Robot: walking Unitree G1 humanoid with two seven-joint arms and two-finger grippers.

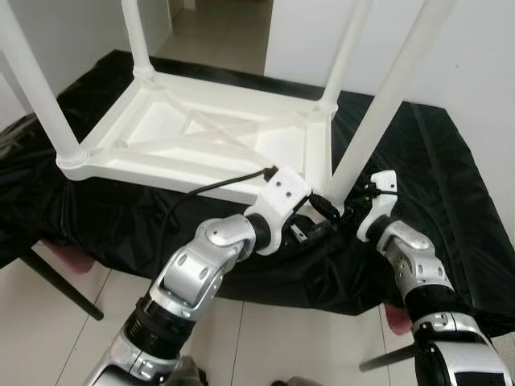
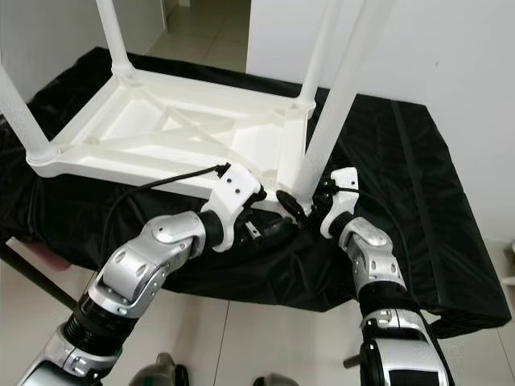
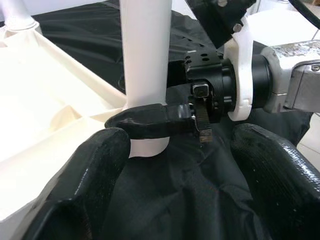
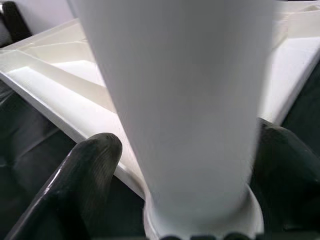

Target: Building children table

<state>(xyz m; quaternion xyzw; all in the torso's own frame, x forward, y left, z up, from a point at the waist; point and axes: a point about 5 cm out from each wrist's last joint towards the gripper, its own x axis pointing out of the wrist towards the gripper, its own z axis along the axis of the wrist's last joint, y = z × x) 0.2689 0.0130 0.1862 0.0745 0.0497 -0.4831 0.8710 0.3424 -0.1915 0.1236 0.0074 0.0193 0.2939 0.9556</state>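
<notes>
Children's table (image 1: 201, 133), white plastic, lies upside down on a black cloth (image 1: 434, 185), legs pointing up. Both arms reach forward to its near corner leg (image 1: 362, 137): the right end effector (image 3: 150, 122) is open around the leg's base, and the left end effector (image 1: 322, 211) is spread open just beside it, holding nothing.

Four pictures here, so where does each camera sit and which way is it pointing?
Left eye view: on the head, looking down at the upturned white table on black cloth; both silver arms show.
Right eye view: its twin beside it, same scene.
Left wrist view: on the left arm, looking along its fingers at the right gripper on the near leg.
Right wrist view: on the right arm, fingers either side of that leg.
Shared: all four show that leg.
</notes>
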